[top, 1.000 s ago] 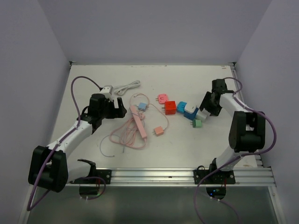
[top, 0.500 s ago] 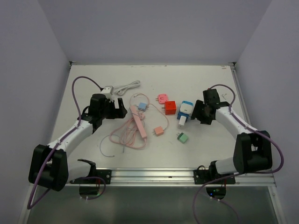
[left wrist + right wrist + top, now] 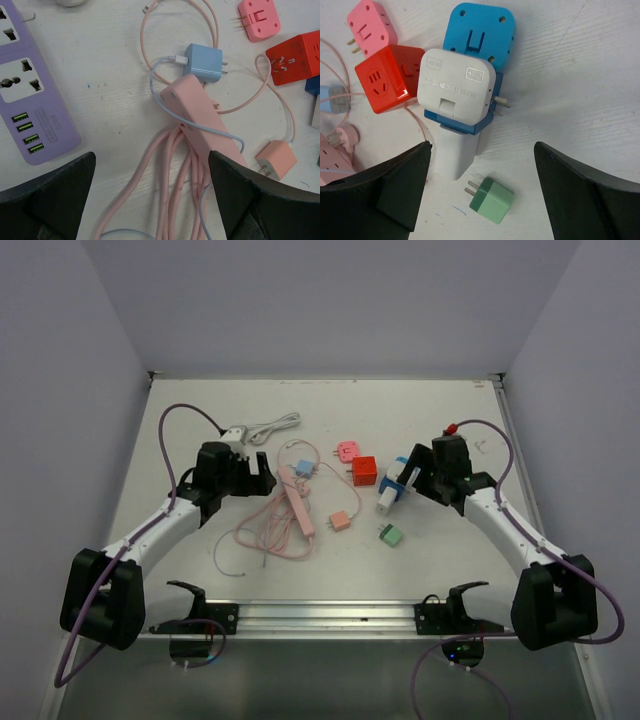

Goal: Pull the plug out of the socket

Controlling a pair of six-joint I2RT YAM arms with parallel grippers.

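Note:
The small green plug (image 3: pixel 491 200) lies loose on the table with its two prongs bare, apart from the socket; it also shows in the top view (image 3: pixel 391 534). The socket is a white adapter on a blue block (image 3: pixel 457 90), lying just beyond the plug (image 3: pixel 390 488). My right gripper (image 3: pixel 482 145) hovers over both, open, its fingers wide on either side and touching nothing. My left gripper (image 3: pixel 151 155) is open above the pink power strip (image 3: pixel 205 117) and its coiled cable.
A blue adapter (image 3: pixel 479 35), a red cube socket (image 3: pixel 385 82) and a pink adapter (image 3: pixel 367 22) crowd behind the socket. A purple power strip (image 3: pixel 30 100), a light blue charger (image 3: pixel 204 62) and an orange charger (image 3: pixel 276 159) lie near the left gripper.
The green plug has come away from the socket and dropped onto the table. My right arm swung in toward the centre and its gripper opened. The left arm stayed put.

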